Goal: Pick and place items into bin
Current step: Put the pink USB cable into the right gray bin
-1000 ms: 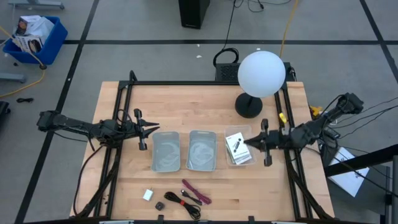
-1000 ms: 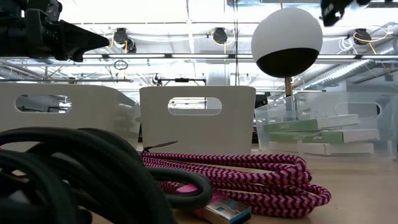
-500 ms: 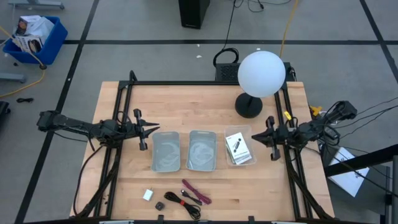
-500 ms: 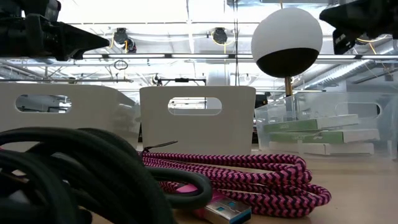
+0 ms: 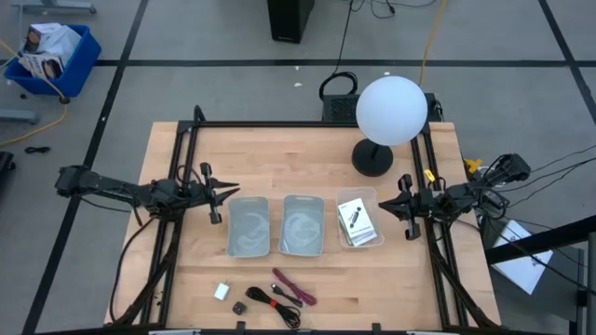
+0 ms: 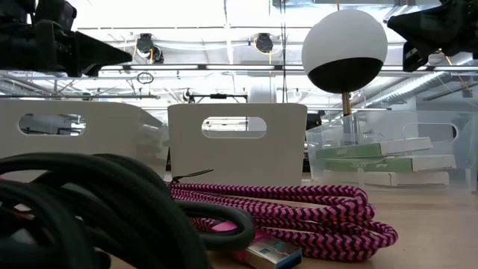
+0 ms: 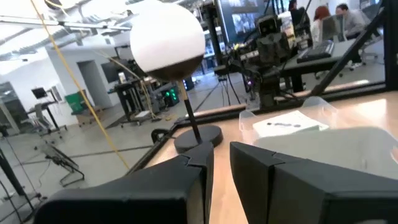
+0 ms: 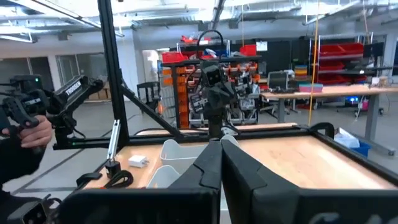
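In the high view, white cards with black print [image 5: 357,221] lie stacked in a clear bin [image 5: 371,194]. Near the table's near edge rest a white block [image 5: 221,291], a tiny black piece [image 5: 239,306], a black cable [image 5: 270,301] and a dark-red strap [image 5: 293,287]. In the low view the strap [image 6: 299,217] lies coiled behind the cable [image 6: 89,217]. My right gripper [image 5: 398,207] hangs shut just right of the clear bin, touching nothing. My left gripper [image 5: 231,192] waits left of the two grey bins [image 5: 248,226], its fingers a narrow slit apart [image 7: 221,163].
A white globe lamp [image 5: 391,110] stands on a black base at the far right, behind the clear bin. The second grey bin [image 5: 303,224] sits between the first and the clear bin. A black frame runs along the table's edges. A person's hand [image 8: 34,132] shows beyond the table.
My right gripper has drawn back from over the clear bin toward the table's right edge and now holds about still. The cards have stayed in the clear bin. The left arm has kept still.
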Controlling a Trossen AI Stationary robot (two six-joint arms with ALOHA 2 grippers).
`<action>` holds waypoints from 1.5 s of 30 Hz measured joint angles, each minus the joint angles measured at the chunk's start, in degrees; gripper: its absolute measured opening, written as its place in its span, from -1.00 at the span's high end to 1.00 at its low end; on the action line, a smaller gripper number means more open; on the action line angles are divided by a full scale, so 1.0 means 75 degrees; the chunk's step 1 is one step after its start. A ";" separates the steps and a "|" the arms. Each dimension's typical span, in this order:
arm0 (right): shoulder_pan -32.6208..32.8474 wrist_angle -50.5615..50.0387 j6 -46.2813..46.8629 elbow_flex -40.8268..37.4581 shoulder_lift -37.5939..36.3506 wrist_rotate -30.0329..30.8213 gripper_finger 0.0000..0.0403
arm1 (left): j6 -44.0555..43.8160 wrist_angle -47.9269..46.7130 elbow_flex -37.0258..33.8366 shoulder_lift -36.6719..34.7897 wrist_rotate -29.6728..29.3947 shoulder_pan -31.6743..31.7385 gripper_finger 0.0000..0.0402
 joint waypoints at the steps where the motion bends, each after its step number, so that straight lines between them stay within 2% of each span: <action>1: 0.0000 0.0017 -0.0098 -0.0014 0.0000 -0.0095 1.00 | -0.0018 -0.0077 -0.0001 -0.0001 -0.0026 0.0000 0.69; 3: 0.0000 0.0056 -0.0312 -0.0033 0.0001 -0.0360 1.00 | -0.0103 -0.0264 0.0001 -0.0002 -0.0052 0.0000 0.69; 9: 0.0000 -0.0014 -0.0464 -0.0036 0.0003 -0.0376 1.00 | -0.0122 -0.0559 -0.0001 0.0000 -0.0051 0.0000 0.69; 18: 0.0000 -0.0048 -0.0687 -0.0036 0.0003 -0.0370 1.00 | -0.1530 -0.1072 -0.0001 -0.0003 0.0253 -0.0003 0.69; 21: 0.0000 -0.0044 -0.1006 -0.0036 0.0003 -0.0372 1.00 | -0.1950 -0.1409 -0.0001 0.0000 0.0871 0.0000 0.69; 26: 0.0000 -0.0060 -0.1360 -0.0039 0.0003 -0.0382 1.00 | -0.2539 -0.1563 0.0001 0.0000 0.2548 -0.0027 0.69; 28: 0.0001 -0.0081 -0.1354 -0.0039 0.0003 -0.0385 1.00 | -0.2754 -0.1458 0.0001 0.0000 0.2738 -0.0140 0.69; 32: 0.0000 -0.0114 -0.1590 -0.0042 0.0006 -0.0382 1.00 | -0.3023 -0.1478 0.0305 0.0087 0.2629 -0.0531 0.69; 36: 0.0000 -0.0065 -0.1704 -0.0042 0.0006 -0.0376 1.00 | -0.2972 -0.1499 0.0764 0.0616 0.1957 -0.1049 0.75; 40: 0.0000 -0.0063 -0.1749 -0.0042 0.0006 -0.0373 1.00 | -0.2887 -0.1495 0.1340 0.1642 0.1414 -0.1559 0.95; 45: 0.0000 -0.0060 -0.1911 -0.0042 0.0006 -0.0370 1.00 | -0.2887 -0.1507 0.2335 0.3240 0.1105 -0.2180 0.96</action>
